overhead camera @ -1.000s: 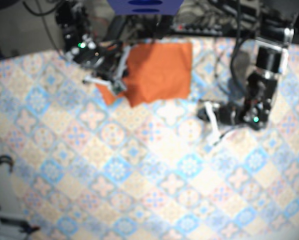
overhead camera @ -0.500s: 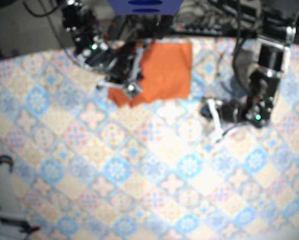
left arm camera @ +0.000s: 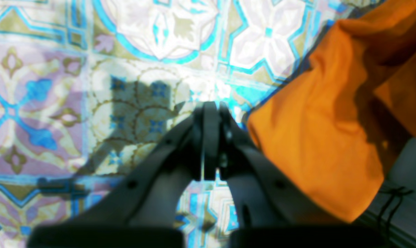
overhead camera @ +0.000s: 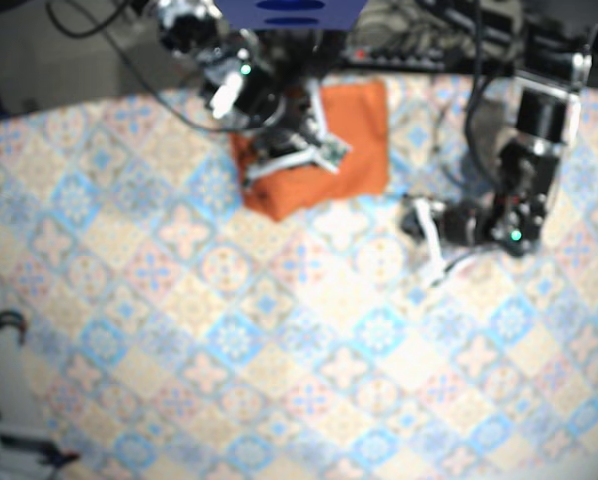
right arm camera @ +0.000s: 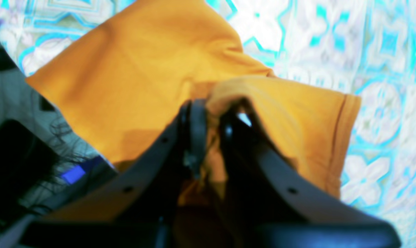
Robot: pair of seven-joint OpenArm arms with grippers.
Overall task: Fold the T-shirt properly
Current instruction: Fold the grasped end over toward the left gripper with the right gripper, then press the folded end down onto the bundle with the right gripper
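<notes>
We judge the shirt [overhead camera: 364, 120] nearly folded: right tool [right arm camera: 211, 113] pinches it for a last fold, left tool [left arm camera: 211, 110] closed on nothing.

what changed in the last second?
The right gripper, shut on the T-shirt edge, carried it rightward in the base view, over the rest of the shirt, narrowing it. The left gripper stayed shut, empty, above the tablecloth beside the shirt.

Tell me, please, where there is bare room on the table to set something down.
The whole near half of the tablecloth, below the T-shirt and the left claw, is bare. The far edge is crowded: the right claw grips the T-shirt there.
</notes>
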